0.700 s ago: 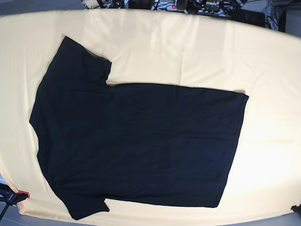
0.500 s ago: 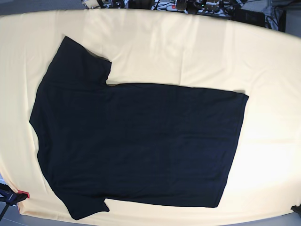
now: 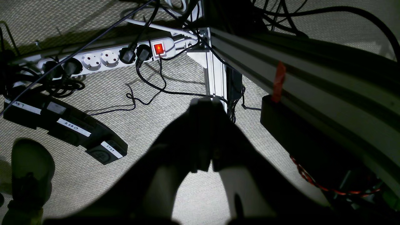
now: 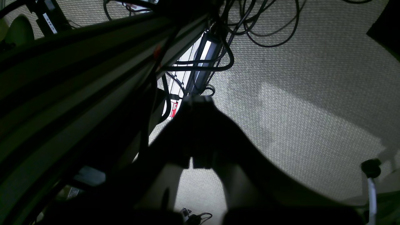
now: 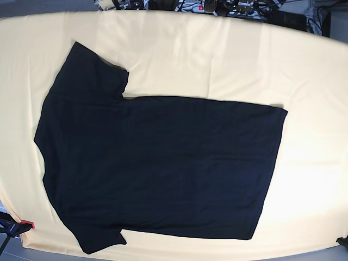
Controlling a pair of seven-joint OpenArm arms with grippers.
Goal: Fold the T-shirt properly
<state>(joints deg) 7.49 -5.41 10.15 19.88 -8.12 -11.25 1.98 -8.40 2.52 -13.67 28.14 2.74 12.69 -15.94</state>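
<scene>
One T-shirt (image 5: 157, 163), black, spread flat at centre frame on cream table cloth (image 5: 228, 60); left gripper (image 3: 204, 137) and right gripper (image 4: 200, 134) both off-table, jaws together, empty

We see the T-shirt (image 5: 157, 163) spread flat on the desk (image 5: 304, 81), sleeves at the left, hem at the right, cables (image 5: 228, 6) behind the far edge.
</scene>
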